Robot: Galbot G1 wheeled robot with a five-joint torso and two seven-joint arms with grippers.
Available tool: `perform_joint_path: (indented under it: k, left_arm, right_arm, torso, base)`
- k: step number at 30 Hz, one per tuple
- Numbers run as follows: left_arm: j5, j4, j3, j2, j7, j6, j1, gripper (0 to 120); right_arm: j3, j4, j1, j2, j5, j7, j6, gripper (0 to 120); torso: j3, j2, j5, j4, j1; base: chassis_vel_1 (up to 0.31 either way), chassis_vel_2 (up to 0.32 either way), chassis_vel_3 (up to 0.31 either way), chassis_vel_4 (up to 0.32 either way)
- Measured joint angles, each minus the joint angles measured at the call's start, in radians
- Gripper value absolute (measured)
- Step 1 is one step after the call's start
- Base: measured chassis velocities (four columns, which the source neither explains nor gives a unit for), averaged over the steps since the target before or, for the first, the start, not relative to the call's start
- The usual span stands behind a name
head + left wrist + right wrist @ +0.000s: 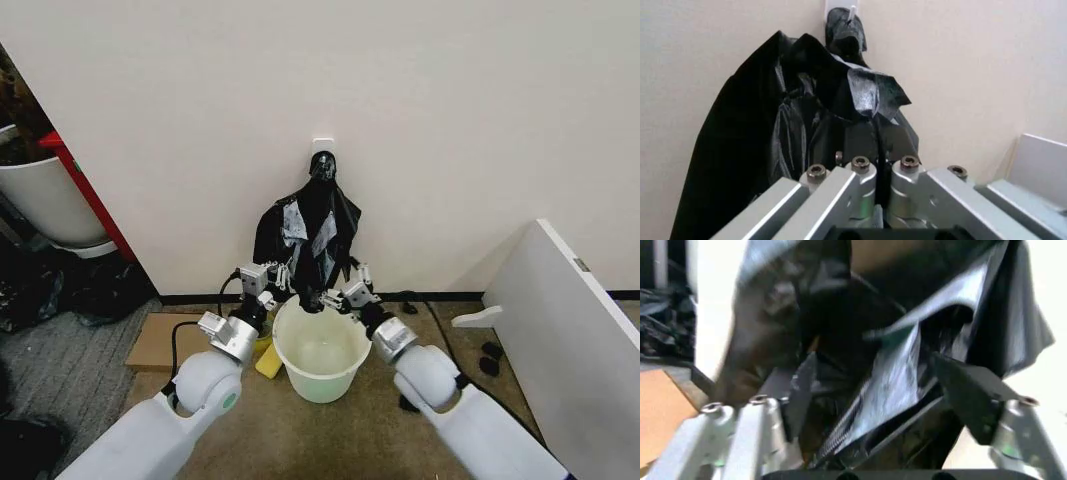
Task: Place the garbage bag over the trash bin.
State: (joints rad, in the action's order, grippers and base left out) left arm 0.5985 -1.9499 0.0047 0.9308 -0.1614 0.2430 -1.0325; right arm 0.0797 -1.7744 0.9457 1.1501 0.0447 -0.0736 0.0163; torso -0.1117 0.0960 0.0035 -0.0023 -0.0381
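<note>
- The round cream-white plastic trash bin [321, 352] stands upright on the brown carpet floor [330, 440], close to the far wall [450, 120], between the two arms. Its pale inside is open to view and holds nothing visible.
- The glossy black plastic garbage bag [318, 235] hangs above the far rim of the bin, suspended from a small white wall hook [322, 148]. It is not over the bin; its lower edge ends just above the rim.
- The left gripper [268, 283] is at the lower left edge of the bag, just above the bin's far-left rim. In the left wrist view its fingers [860, 172] are pressed together on a thin fold of the black plastic [833, 115].
- The right gripper [338, 296] is at the lower right edge of the bag, just above the bin's far-right rim. In the right wrist view its fingers [970, 390] stand spread, with crumpled bag material [887, 365] lying between them.
- A flat brown cardboard sheet [165, 342] lies on the floor to the left of the bin.
- A yellow object [268, 360] lies on the floor touching the bin's left side.
- A white board [570, 330] leans at the right.
</note>
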Motion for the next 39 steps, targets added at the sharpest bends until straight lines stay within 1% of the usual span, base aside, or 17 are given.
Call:
perform_joint_path:
  k: [2,3,5,7,9,10,11,13,17,21,26,28,33,34,37,38,39]
  left_arm:
    - [0.000,-0.005,-0.001,-0.001,0.001,0.000,-0.003,0]
    - [0.000,-0.009,-0.002,-0.003,0.002,0.000,-0.007,0]
    - [0.000,-0.011,-0.003,-0.004,0.002,0.000,-0.009,0]
    - [0.000,-0.019,-0.010,-0.007,0.005,0.001,-0.016,0]
    - [0.000,-0.023,-0.017,-0.009,0.006,0.001,-0.023,0]
    - [0.000,-0.025,-0.020,-0.010,0.006,0.001,-0.026,0]
    - [0.000,-0.026,-0.025,-0.012,0.006,0.001,-0.031,0]
    - [0.000,-0.027,-0.028,-0.013,0.006,0.001,-0.035,0]
    - [-0.003,-0.031,-0.045,-0.017,0.009,0.004,-0.060,0]
    - [-0.007,-0.037,-0.060,-0.027,0.009,0.009,-0.077,0]
    - [-0.007,-0.088,-0.096,-0.043,0.011,0.011,-0.133,0]
    - [-0.007,-0.098,-0.100,-0.046,0.011,0.011,-0.144,0]
    - [-0.018,-0.202,-0.121,-0.081,0.015,0.013,-0.234,0]
    - [-0.018,-0.202,-0.121,-0.081,0.015,0.013,-0.234,0]
    - [-0.021,-0.267,-0.122,-0.106,0.018,0.016,-0.269,0]
    - [-0.022,-0.282,-0.121,-0.115,0.019,0.019,-0.274,0]
    - [-0.022,-0.282,-0.121,-0.115,0.019,0.019,-0.274,0]
  right_arm:
    - [0.011,0.038,-0.021,0.024,-0.010,-0.047,0.003,54]
    - [0.014,0.062,-0.035,0.040,-0.026,-0.083,0.005,48]
    - [0.015,0.072,-0.041,0.047,-0.033,-0.098,0.006,46]
    - [0.019,0.093,-0.059,0.067,-0.043,-0.151,0.022,36]
    - [0.021,0.093,-0.064,0.072,-0.043,-0.167,0.027,27]
    - [0.023,0.090,-0.065,0.072,-0.041,-0.170,0.027,26]
    - [0.028,0.082,-0.065,0.070,-0.035,-0.170,0.026,19]
    - [0.031,0.075,-0.066,0.069,-0.032,-0.170,0.025,16]
    - [0.030,0.054,-0.057,0.080,-0.031,-0.212,0.022,0]
    - [0.022,0.029,-0.040,0.077,-0.021,-0.224,0.016,0]
    - [-0.050,-0.141,0.067,0.011,0.087,-0.159,-0.023,0]
    - [-0.069,-0.173,0.089,-0.001,0.110,-0.146,-0.030,0]
    - [-0.169,-0.339,0.221,-0.052,0.228,-0.078,-0.051,0]
    - [-0.169,-0.339,0.221,-0.052,0.228,-0.078,-0.051,0]
    - [-0.206,-0.420,0.323,-0.055,0.260,-0.056,-0.050,0]
    - [-0.224,-0.439,0.368,-0.047,0.258,-0.048,-0.051,0]
    - [-0.224,-0.439,0.368,-0.047,0.258,-0.048,-0.051,0]
  torso:
    - [0.000,0.000,0.0000,-0.0001,0.000]
    - [0.000,0.000,0.0000,0.0001,0.000]
    - [0.000,0.000,0.0001,0.0002,0.000]
    - [0.000,0.000,0.0000,0.0001,0.000]
    - [0.000,0.000,0.0000,0.0001,0.000]
    - [0.000,0.000,-0.0001,0.0000,0.000]
    - [0.000,0.000,0.0000,0.0000,0.000]
    - [0.000,0.000,0.0000,0.0000,0.000]
    - [0.000,0.000,0.0000,0.0000,0.000]
    - [0.000,0.000,0.0000,0.0002,0.000]
    - [0.000,0.000,0.0002,-0.0001,0.000]
    - [0.000,0.000,0.0001,-0.0001,0.000]
    - [0.000,0.000,0.0002,0.0000,0.000]
    - [0.000,0.000,0.0002,0.0000,0.000]
    - [0.000,0.000,0.0003,0.0003,0.000]
    - [0.000,0.000,0.0002,-0.0002,0.000]
    - [0.000,0.000,0.0002,-0.0002,0.000]
  base:
    - [0.000,0.000,0.000,0.000]
    - [0.000,0.000,0.000,0.000]
    - [0.000,0.000,0.000,0.000]
    - [0.000,0.000,0.000,0.000]
    - [0.000,0.000,0.000,0.000]
    - [0.000,0.000,0.000,0.000]
    - [0.000,0.000,0.000,0.000]
    - [0.000,0.000,0.000,0.000]
    - [0.000,0.000,0.000,0.000]
    - [0.000,0.000,0.000,0.000]
    - [0.000,0.000,0.000,0.000]
    - [0.000,0.000,0.000,0.000]
    - [0.000,0.000,0.000,0.000]
    - [0.000,0.000,0.000,0.000]
    - [0.000,0.000,0.000,0.000]
    - [0.000,0.000,0.000,0.000]
    - [0.000,0.000,0.000,0.000]
